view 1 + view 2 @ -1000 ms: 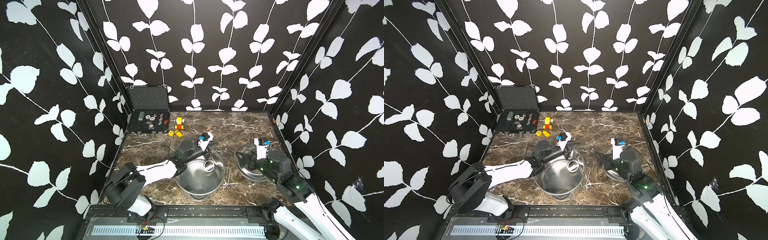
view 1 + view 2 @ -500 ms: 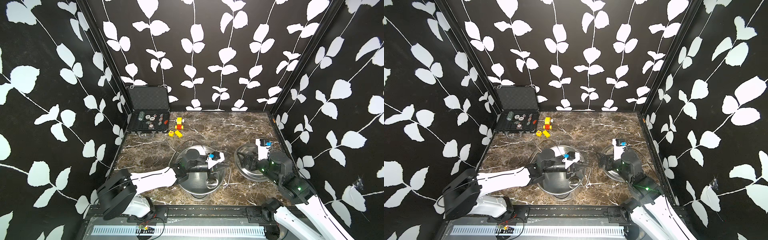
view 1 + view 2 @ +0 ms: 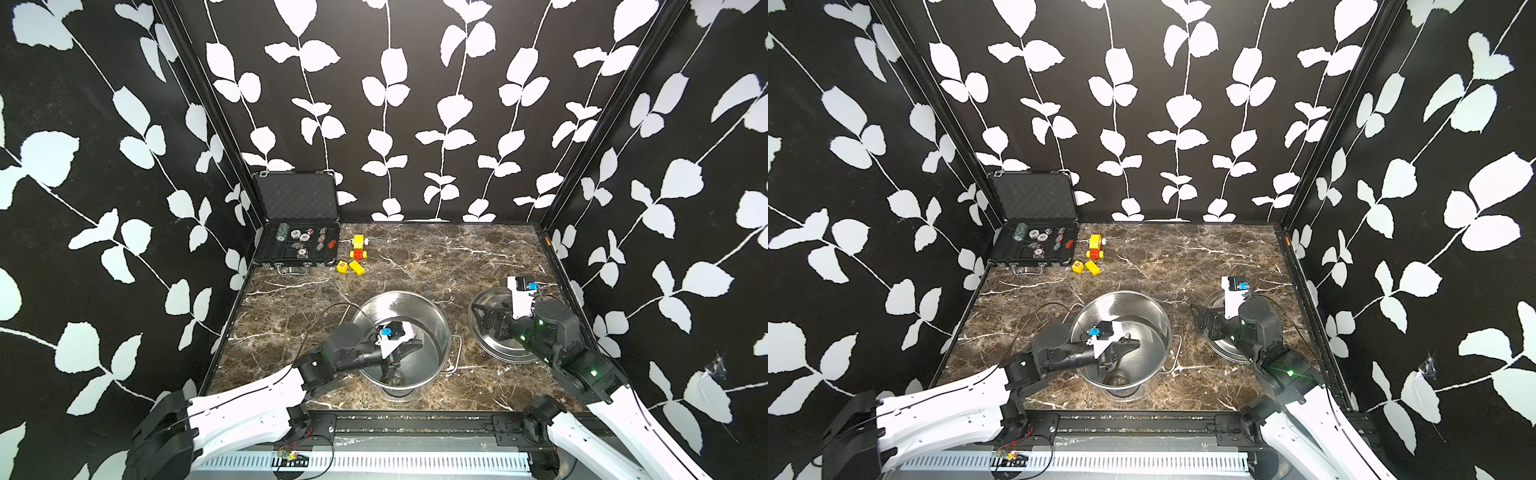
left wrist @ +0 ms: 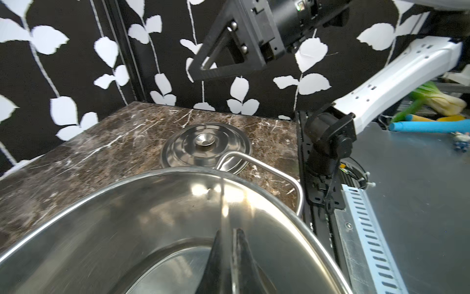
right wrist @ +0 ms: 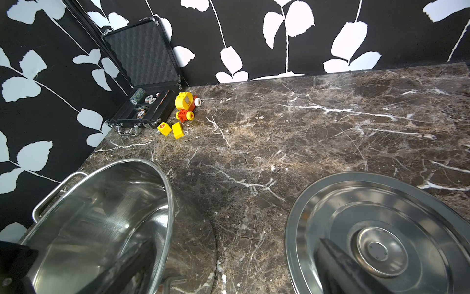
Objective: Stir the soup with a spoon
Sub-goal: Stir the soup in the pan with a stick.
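Marble tabletop (image 3: 436, 257), leaf-print walls: the left gripper (image 3: 409, 345) reaches into the steel pot (image 3: 424, 311), clenched on the spoon (image 3: 392, 377), whose bowl sits near the pot's floor. Nearby, the right gripper (image 3: 482, 322) hangs spread wide above the lid (image 3: 494, 352).

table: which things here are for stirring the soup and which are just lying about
For the job: pot, spoon held in the left fingers.
Lying about: lid, open case of chips, yellow toy, yellow blocks.

Lid (image 3: 488, 297) right of pot (image 3: 400, 308)
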Robot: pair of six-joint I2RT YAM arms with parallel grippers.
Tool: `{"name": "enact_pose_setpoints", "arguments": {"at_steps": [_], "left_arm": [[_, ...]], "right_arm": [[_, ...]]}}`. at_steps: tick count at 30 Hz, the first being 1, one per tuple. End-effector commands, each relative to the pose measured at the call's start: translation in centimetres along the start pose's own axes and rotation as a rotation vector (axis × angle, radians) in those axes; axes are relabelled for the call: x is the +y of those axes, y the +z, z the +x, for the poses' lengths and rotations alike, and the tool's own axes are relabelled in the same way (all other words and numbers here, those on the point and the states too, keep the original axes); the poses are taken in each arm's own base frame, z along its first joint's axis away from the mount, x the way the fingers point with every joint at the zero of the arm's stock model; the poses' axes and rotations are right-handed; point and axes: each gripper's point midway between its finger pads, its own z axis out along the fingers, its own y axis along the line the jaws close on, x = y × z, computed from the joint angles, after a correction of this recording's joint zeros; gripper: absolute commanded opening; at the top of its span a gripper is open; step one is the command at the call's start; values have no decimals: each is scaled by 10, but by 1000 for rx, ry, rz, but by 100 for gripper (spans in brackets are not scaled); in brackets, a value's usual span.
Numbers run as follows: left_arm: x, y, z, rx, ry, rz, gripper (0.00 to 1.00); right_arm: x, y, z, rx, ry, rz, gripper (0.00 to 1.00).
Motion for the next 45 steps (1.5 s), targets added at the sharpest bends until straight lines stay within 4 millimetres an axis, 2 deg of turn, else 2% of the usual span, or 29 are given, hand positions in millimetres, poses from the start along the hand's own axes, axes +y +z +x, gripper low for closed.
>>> {"name": "enact_pose_setpoints", "arguments": {"at_steps": [1,10,14,17,23,28,32,35,38,45], "left_arm": [[33,-15,15,35,-34,-200,0],[112,-48,-7,-83,-80,-574,0],[141,-46,-14,-52,-59,-697,0],[149,-30,-20,-44,-41,-681,0],[136,27,-38,-48,17,-454,0],[119,78,-42,-59,14,-233,0],[87,104,-57,-100,37,-55,0],[53,113,-56,-75,67,73,0],[25,112,-52,-58,74,167,0],[-13,89,-31,5,55,263,0]], "right_arm": [[8,0,-11,-45,6,-34,99],[7,0,-9,-44,7,-35,99],[7,-1,-8,-42,4,-33,99],[5,-2,-7,-43,2,-28,99],[2,-7,-6,-52,4,-17,99],[3,-9,-7,-48,1,-17,99],[2,-14,-9,-55,-4,-11,99],[-1,-16,-8,-59,-8,1,99],[-1,-17,-8,-61,-9,5,99],[1,-11,-8,-55,-11,-8,99]]}}
